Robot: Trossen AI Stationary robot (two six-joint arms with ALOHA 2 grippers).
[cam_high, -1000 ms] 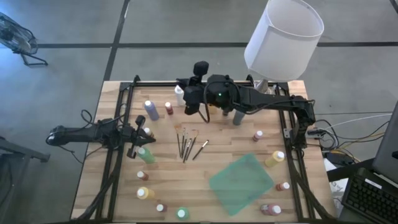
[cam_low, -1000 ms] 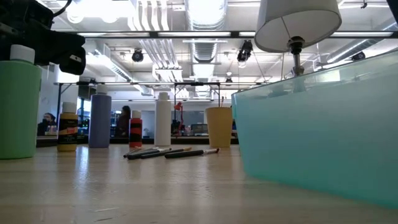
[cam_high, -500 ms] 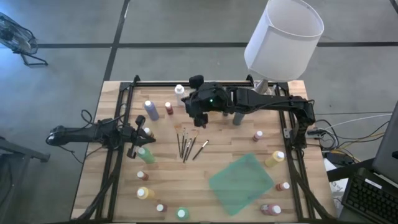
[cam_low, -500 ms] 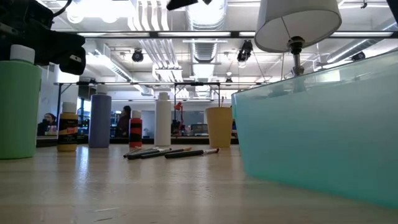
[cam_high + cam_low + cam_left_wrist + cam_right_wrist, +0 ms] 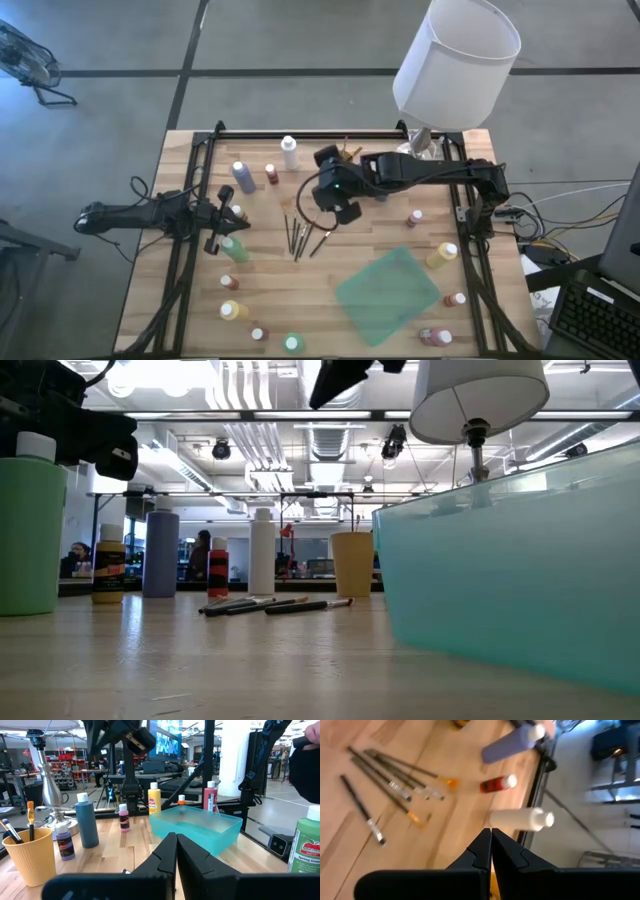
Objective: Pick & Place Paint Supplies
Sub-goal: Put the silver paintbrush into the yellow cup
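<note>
Brushes (image 5: 303, 236) lie loose in a small fan on the bare wood just below the right gripper (image 5: 345, 212), handles together and tips spread, a layout that leaves each one reachable from above on its own. That gripper hangs over the middle of the table (image 5: 370, 235) with its fingers pressed together and nothing between them; from its wrist camera the brushes (image 5: 385, 782) sit ahead on one side, with a white bottle (image 5: 522, 818), a red bottle (image 5: 497, 784) and a lilac bottle (image 5: 512, 744) just beyond them. To take a brush it would, in my judgement, have to open first. The teal tray (image 5: 388, 293) lies nearer the front edge than the gripper and looks like the place meant to receive the supplies; it appears empty. Other bottles are scattered near the table's edges, well apart. The left gripper (image 5: 225, 232) waits at the left side, fingers shut and empty, just beside a green bottle (image 5: 236, 249). The table is pale planked wood in a black frame; a white-shaded lamp (image 5: 455, 62) stands at its far right corner. Around it is grey floor, and a bright open workshop with ceiling ducts.
</note>
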